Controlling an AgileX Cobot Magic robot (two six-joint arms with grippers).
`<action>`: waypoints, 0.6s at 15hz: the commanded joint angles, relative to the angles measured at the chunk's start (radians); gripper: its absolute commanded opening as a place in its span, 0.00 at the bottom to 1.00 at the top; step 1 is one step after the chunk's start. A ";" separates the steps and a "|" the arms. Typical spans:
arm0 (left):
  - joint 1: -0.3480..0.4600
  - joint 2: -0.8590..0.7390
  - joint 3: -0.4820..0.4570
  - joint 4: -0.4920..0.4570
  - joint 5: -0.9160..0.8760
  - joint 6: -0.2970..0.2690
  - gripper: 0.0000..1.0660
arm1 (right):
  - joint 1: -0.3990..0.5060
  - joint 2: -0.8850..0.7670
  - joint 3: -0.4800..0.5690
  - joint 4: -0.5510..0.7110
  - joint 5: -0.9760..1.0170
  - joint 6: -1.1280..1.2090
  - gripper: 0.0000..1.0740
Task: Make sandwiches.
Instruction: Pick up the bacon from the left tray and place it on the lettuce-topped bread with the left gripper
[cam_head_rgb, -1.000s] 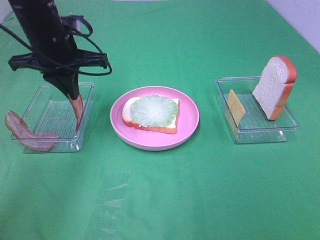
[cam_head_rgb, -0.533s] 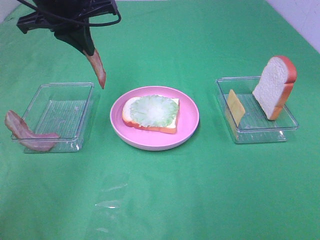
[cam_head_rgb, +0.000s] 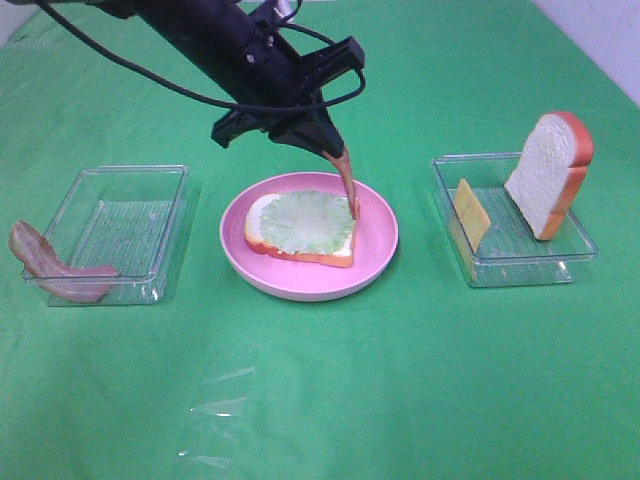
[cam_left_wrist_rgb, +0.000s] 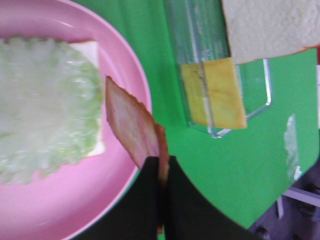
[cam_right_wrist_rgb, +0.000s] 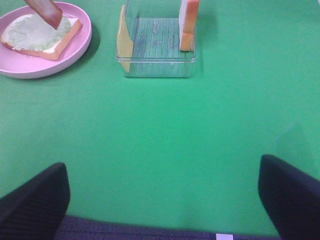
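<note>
A white bread slice topped with pale green lettuce (cam_head_rgb: 303, 222) lies on the round pink plate (cam_head_rgb: 377, 250). My left gripper (cam_head_rgb: 330, 150) is shut on a reddish-brown bacon strip (cam_head_rgb: 347, 182) that hangs down, its lower end over the right edge of the lettuce. The left wrist view shows the gripper (cam_left_wrist_rgb: 161, 167), the strip (cam_left_wrist_rgb: 131, 122) and the lettuce (cam_left_wrist_rgb: 45, 105). My right gripper (cam_right_wrist_rgb: 162, 200) is open and empty, high over the cloth in front of the right tray. A second bacon strip (cam_head_rgb: 50, 265) drapes over the left tray's front left corner.
A clear tray (cam_head_rgb: 130, 172) stands left of the plate. A clear tray (cam_head_rgb: 520, 262) on the right holds an upright bread slice (cam_head_rgb: 548, 170), and a yellow cheese square (cam_head_rgb: 472, 212) leans at its left wall. Green cloth covers the table.
My left gripper lifted the bacon strip out of the left tray and carried it right, to above the plate. The lettuce, bread and trays have not moved.
</note>
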 joint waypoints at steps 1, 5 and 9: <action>-0.007 0.037 -0.004 -0.135 -0.020 0.134 0.00 | -0.004 -0.032 0.004 0.004 -0.006 0.004 0.92; 0.012 0.093 -0.003 -0.116 -0.017 0.196 0.00 | -0.004 -0.032 0.004 0.004 -0.006 0.004 0.92; 0.013 0.094 -0.003 0.247 -0.016 -0.060 0.00 | -0.004 -0.032 0.004 0.004 -0.006 0.004 0.92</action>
